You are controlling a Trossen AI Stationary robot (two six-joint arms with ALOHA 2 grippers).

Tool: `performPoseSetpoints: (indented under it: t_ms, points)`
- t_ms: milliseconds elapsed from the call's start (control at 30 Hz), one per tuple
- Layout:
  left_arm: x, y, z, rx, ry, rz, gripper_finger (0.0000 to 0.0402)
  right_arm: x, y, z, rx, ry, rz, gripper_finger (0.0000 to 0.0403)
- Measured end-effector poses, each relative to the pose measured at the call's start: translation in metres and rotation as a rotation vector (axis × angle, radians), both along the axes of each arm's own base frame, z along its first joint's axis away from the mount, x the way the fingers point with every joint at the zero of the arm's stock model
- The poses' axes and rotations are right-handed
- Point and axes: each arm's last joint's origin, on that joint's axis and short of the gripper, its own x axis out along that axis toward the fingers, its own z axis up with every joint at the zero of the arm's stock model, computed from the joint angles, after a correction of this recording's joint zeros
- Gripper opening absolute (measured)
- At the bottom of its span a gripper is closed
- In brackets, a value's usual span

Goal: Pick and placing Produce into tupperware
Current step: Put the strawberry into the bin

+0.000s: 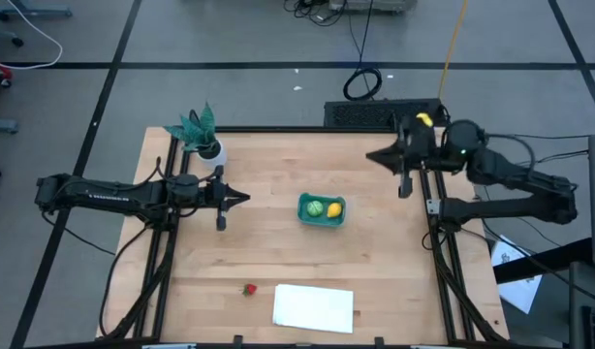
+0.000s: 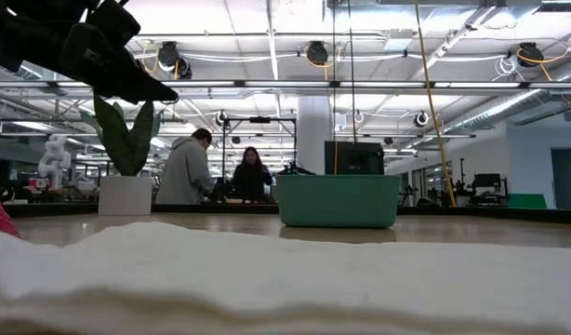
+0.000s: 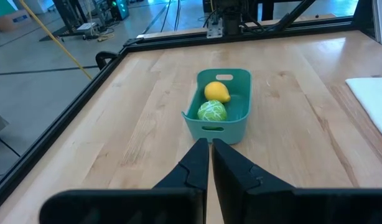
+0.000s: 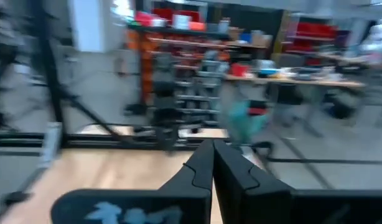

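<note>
Tub: the small teal-blue rectangular plastic tub [image 1: 322,210] sits mid-worktop, already holding the light-green round toy fruit [image 1: 315,207] and the yellow lemon-like toy fruit [image 1: 334,209].
Remaining piece: the tiny red strawberry-like toy [image 1: 248,289] lies on the wooden worktop [image 1: 278,174] near the front edge, just beside the flat white rectangular sheet [image 1: 314,307].
Left end effector [image 1: 243,200]: fingers pressed narrow, empty, pointing at the tub.
Right end effector [image 1: 371,156]: closed, empty, moving high above the right side of the worktop.
Doing it well: likely the left arm's job; spread the fingers before descending, centre over the strawberry, keep clear of the sheet.
</note>
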Motion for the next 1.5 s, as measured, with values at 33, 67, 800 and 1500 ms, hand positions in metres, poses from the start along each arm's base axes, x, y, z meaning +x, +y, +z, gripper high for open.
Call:
performPoseSetpoints:
  t_ms: [33, 67, 800, 1500]
  points:
    - [0.0, 0.0, 0.0, 0.0, 0.0, 0.0, 0.0026, 0.002, 0.0, -0.007, 0.015, -0.002, 0.029, 0.0]
    - [0.0, 0.0, 0.0, 0.0, -0.001, 0.0, 0.0026, 0.004, 0.001, -0.015, 0.03, 0.005, 0.058, 0.0]
    - [0.0, 0.0, 0.0, 0.006, 0.0, 0.007, 0.0026, 0.015, -0.028, -0.076, 0.164, -0.002, 0.139, 0.0]
    - [0.0, 0.0, 0.0, 0.005, 0.001, 0.007, 0.0026, -0.005, 0.025, -0.098, 0.063, 0.042, 0.13, 0.0]
